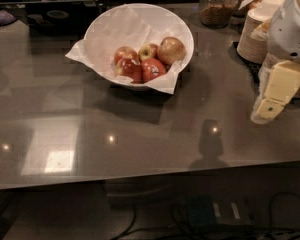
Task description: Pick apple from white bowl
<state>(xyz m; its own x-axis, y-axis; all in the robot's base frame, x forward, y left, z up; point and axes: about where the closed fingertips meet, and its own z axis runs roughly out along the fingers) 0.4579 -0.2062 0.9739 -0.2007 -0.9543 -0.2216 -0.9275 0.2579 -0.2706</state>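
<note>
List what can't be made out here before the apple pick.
All in the camera view:
- Gripper, low at the right, far from the white bowl: its arm is cut off by the frame edge.
- Apple: lower side hidden by the red apple and paper lining.
- Bowl bottom: hidden under fruit; apples underneath can't be told.
- Paper plates: partly behind the arm.
- Jar: top cut off.

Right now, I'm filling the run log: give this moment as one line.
stage: pre-grasp | gripper: right edge of view, over counter, apart from white bowl | apple: in bowl, right side, untouched
</note>
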